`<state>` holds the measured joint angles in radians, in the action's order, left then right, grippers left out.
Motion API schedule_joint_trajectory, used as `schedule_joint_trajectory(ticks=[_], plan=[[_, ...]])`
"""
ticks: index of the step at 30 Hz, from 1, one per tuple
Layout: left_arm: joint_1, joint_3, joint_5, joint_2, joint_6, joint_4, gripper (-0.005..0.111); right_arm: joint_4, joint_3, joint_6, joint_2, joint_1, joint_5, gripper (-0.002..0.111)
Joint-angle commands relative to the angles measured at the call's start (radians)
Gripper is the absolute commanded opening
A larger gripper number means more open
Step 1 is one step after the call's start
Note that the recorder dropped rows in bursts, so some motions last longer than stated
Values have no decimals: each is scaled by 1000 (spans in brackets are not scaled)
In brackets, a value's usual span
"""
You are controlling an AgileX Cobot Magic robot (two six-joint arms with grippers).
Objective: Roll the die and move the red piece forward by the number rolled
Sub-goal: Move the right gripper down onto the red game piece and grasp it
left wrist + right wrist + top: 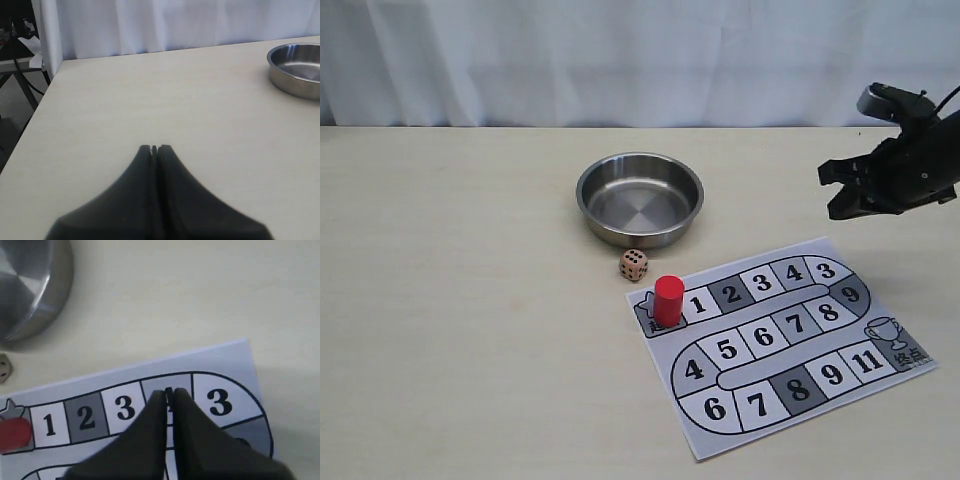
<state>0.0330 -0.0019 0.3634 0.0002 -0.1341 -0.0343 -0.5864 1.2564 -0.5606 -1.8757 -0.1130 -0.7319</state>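
Note:
The tan die lies on the table between the steel bowl and the printed game board. Just beyond the board's far left corner it shows again, the die cut by the frame edge. The red piece stands upright on the board's start square beside square 1; the right wrist view catches the red piece at its margin. My right gripper hovers high at the right, shut and empty; in its wrist view the right gripper hangs over square 4. My left gripper is shut over bare table, out of the exterior view.
A round steel bowl sits empty behind the die, and its rim appears far to one side of the left gripper. The table's left edge drops off near a white curtain. Bare tabletop stretches left of the board.

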Motion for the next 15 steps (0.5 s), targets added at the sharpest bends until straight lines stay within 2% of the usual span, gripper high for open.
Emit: schedule_joint_trajectory(ticks=[1, 3, 4, 7, 8, 11, 14, 15], plan=[[2, 2, -9, 0, 4, -5, 0, 230, -3, 155, 77, 73, -37, 4], [2, 2, -9, 0, 4, -5, 0, 412, -3, 276, 100, 161, -29, 4], [2, 2, -9, 0, 4, -5, 0, 443, -3, 288, 110, 215, -32, 4], [2, 2, -9, 0, 4, -5, 0, 402, -3, 288, 110, 301, -11, 15], [2, 2, -9, 0, 4, -5, 0, 381, -3, 288, 110, 320, -3, 21], [2, 2, -9, 0, 4, -5, 0, 325, -3, 285, 110, 385, 22, 54], [2, 2, -9, 0, 4, -5, 0, 327, -3, 281, 110, 444, 28, 69], [2, 2, -9, 0, 4, -5, 0, 333, -3, 281, 110, 464, 28, 70]])
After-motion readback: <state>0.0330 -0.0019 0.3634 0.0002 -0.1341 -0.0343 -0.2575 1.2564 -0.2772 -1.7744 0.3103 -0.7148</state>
